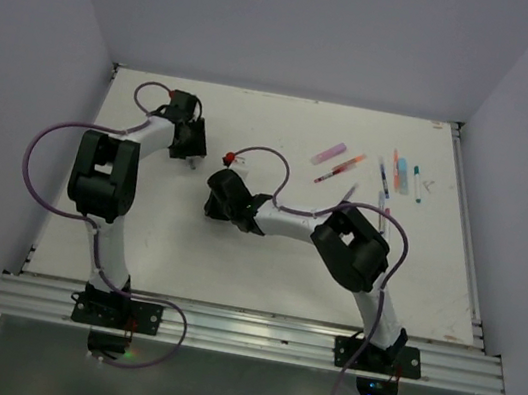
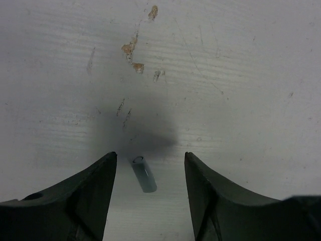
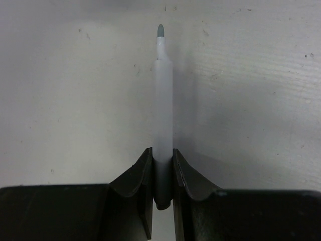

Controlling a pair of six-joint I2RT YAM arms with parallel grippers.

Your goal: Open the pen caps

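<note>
Only the right wrist camera showed the right gripper (image 3: pixel 162 155) clenched on a white pen (image 3: pixel 163 100), its bare grey tip (image 3: pixel 160 31) pointing away over the table (image 3: pixel 261 100). The left wrist camera showed the left gripper (image 2: pixel 150 158) released, with a grey cap (image 2: pixel 144 174) between its parted jaws and touching neither. From above, the cap could be made out, but not the pen. Bare table lay toward the near edge and the left. Farther off, the other pens (image 1: pixel 379 173) lay clustered near the far right edge.
</note>
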